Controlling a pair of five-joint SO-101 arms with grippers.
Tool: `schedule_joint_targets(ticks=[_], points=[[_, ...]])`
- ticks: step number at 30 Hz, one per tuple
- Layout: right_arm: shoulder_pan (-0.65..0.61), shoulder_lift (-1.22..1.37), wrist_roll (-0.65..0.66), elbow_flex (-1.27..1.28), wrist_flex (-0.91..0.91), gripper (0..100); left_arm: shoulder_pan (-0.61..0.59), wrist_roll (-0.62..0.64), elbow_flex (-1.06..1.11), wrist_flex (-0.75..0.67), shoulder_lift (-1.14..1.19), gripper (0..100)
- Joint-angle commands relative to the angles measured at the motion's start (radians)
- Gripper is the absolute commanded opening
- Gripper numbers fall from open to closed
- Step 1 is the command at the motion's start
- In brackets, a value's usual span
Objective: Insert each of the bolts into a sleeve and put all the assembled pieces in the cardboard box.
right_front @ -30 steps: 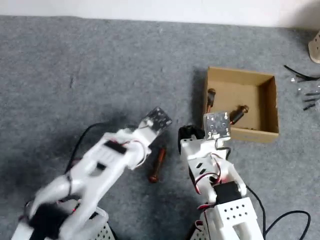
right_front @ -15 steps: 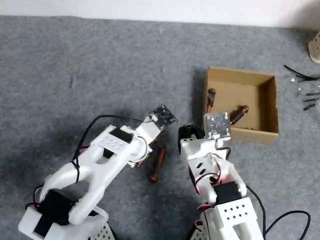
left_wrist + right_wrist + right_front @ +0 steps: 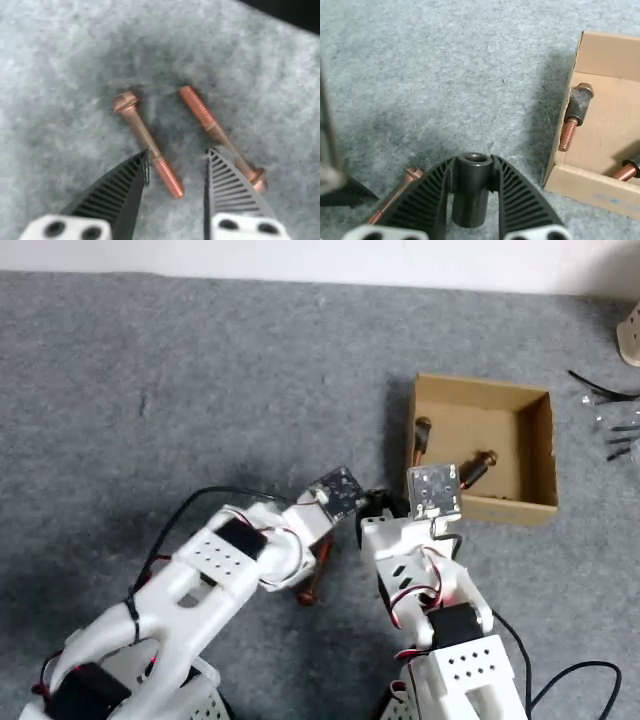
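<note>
Two bare copper bolts lie on the grey carpet. One bolt (image 3: 145,137) has its threaded end between the fingers of my open left gripper (image 3: 177,151). The other bolt (image 3: 215,131) runs under one fingertip. From above, a bolt (image 3: 306,592) peeks out beneath the left arm. My right gripper (image 3: 472,162) is shut on an upright black sleeve (image 3: 470,195), just beside the left gripper and short of the cardboard box (image 3: 480,388). Two assembled pieces (image 3: 421,435) (image 3: 478,468) lie in the box.
Loose black ties and small parts (image 3: 610,425) lie on the carpet at the far right, beyond the box. Open carpet stretches to the left and back. The two arms stand close together in the middle.
The left arm has shifted slightly right and toward me, with its gripper over the bolts and close to the right gripper. The right arm has held still.
</note>
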Motion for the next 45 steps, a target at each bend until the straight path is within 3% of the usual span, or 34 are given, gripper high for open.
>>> schedule_joint_targets(ticks=[1,15,27,31,34,40,45], points=[[0.013,-0.018,0.005,-0.01,-0.033,0.4,0.018,-0.003,-0.012,-0.057,0.067,18],[0.013,-0.016,0.005,-0.008,-0.033,0.4,-0.062,0.109,-0.189,-0.037,0.305,18],[0.013,-0.021,0.005,0.013,-0.033,0.4,-0.064,0.11,-0.338,0.129,0.45,18],[0.013,-0.021,0.005,0.013,-0.033,0.4,-0.067,0.11,-0.337,0.129,0.45,16],[0.013,-0.021,0.005,0.013,-0.033,0.4,-0.064,0.11,-0.338,0.14,0.453,1],[0.013,-0.021,0.005,0.013,-0.035,0.4,-0.062,0.072,-0.282,0.141,0.406,1],[0.013,-0.021,0.005,0.013,-0.035,0.4,-0.071,0.026,-0.09,0.054,0.105,1]])
